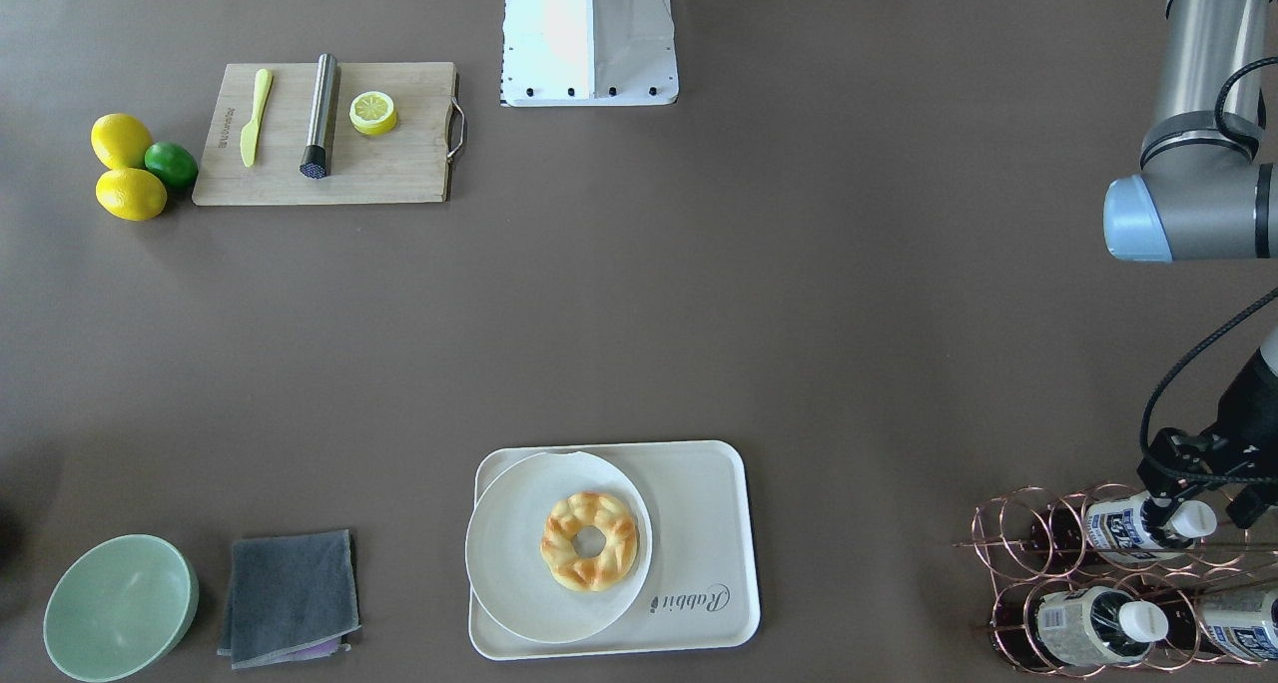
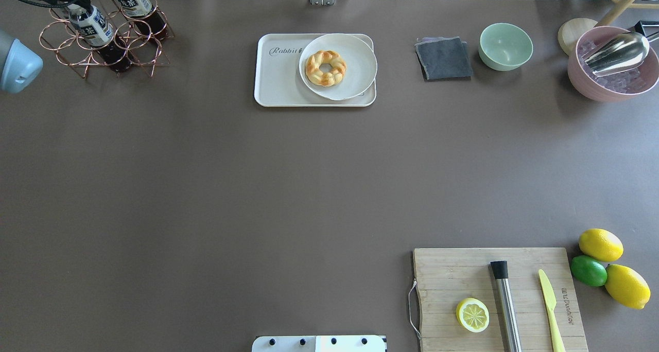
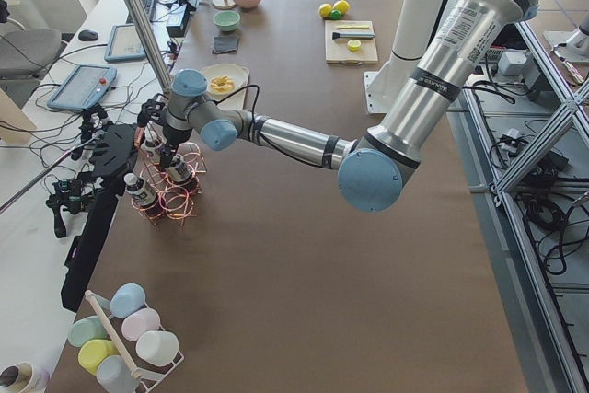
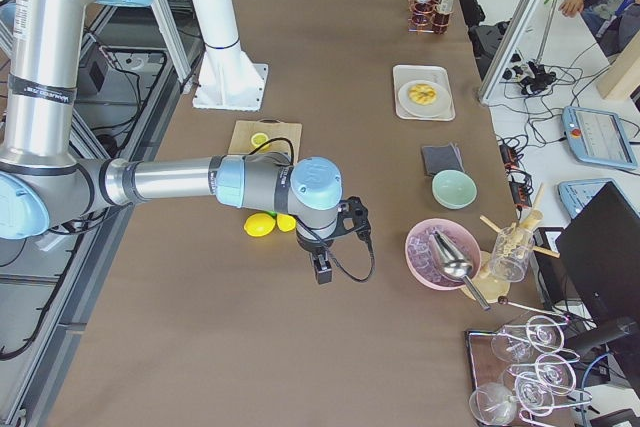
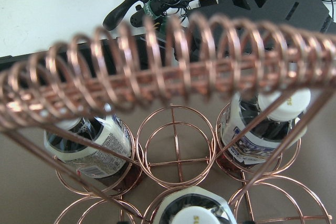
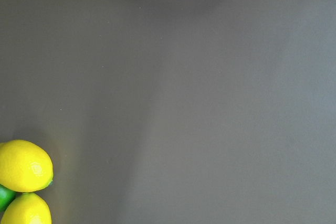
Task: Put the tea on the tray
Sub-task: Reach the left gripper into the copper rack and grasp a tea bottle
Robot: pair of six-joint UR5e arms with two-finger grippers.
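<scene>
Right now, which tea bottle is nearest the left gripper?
The bottle on the robot side of the rack, alone in its row; left gripper at its cap.

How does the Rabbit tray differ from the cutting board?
The tray is cream-white with rounded corners; the cutting board is wood with a metal handle. The tray holds a plate with a pastry ring; the cutting board holds a yellow knife, a steel rod and a lemon half. Both are rectangular.
</scene>
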